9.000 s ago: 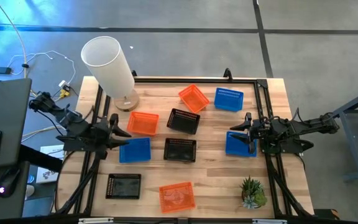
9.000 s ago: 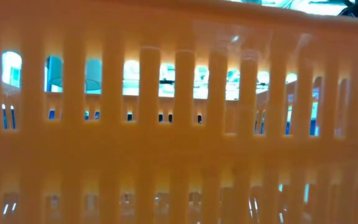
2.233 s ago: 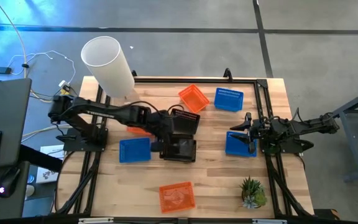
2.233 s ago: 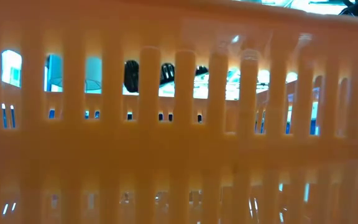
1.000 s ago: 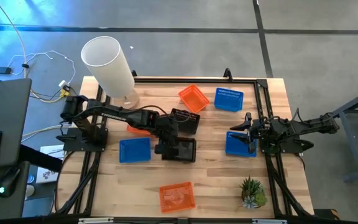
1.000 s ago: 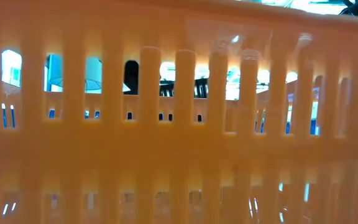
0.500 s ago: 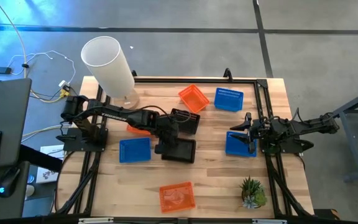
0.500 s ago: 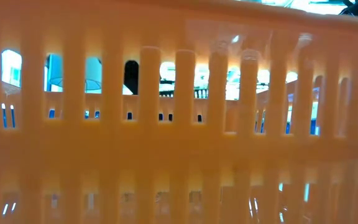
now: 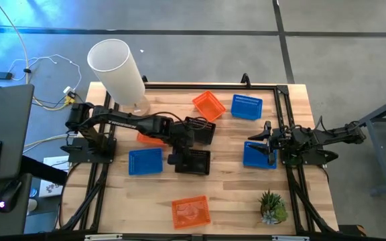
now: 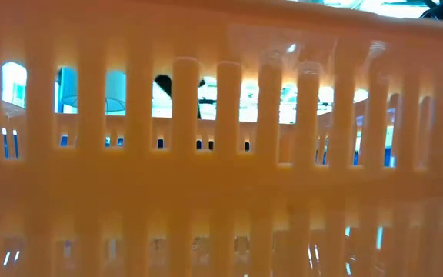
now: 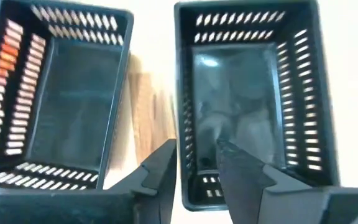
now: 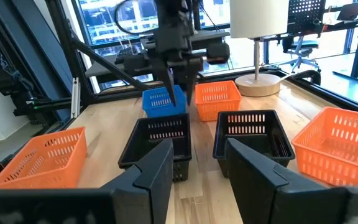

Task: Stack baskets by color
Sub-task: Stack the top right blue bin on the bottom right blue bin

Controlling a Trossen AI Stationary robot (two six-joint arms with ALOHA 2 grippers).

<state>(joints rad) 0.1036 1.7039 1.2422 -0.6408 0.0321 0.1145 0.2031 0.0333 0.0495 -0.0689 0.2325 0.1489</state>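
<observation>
**Left tool standing open at the centre black basket, right tool idling open over a blue one**

Reading the bench [image 9: 233, 187] from above, with 6 o'clock at the near edge: the near orange basket [image 9: 191, 211] is sitting at 6 o'clock, its slotted wall filling the low view. The potted plant [image 9: 272, 206] is standing at 5 o'clock.

Farther in, the left blue basket [image 9: 145, 161] is lying at 9 o'clock. Just beside it, at the middle of the bench, the centre black basket [image 9: 196, 163] is resting upright. The left tool [image 11: 196, 171] is hovering at this basket's 9 o'clock end. Its fingers [image 11: 164, 167] are parting, one on each side of the long far wall, with clear gaps to it. It is gripping nothing.

At 3 o'clock the right tool [image 9: 263, 144] is waiting above the right blue basket [image 9: 259, 158], its fingers spread and empty.

Beyond the centre, the middle orange basket [image 9: 150, 138] is showing partly under the left arm. The far black basket [image 9: 200, 130] is sitting slightly askew, close to the centre black one but apart from it.

At 12 o'clock the far orange basket [image 9: 208, 105] is lying turned at an angle. The far blue basket [image 9: 246, 106] is sitting at 1 o'clock, and the white cylinder [image 9: 116, 70] is standing at 10 o'clock.
</observation>
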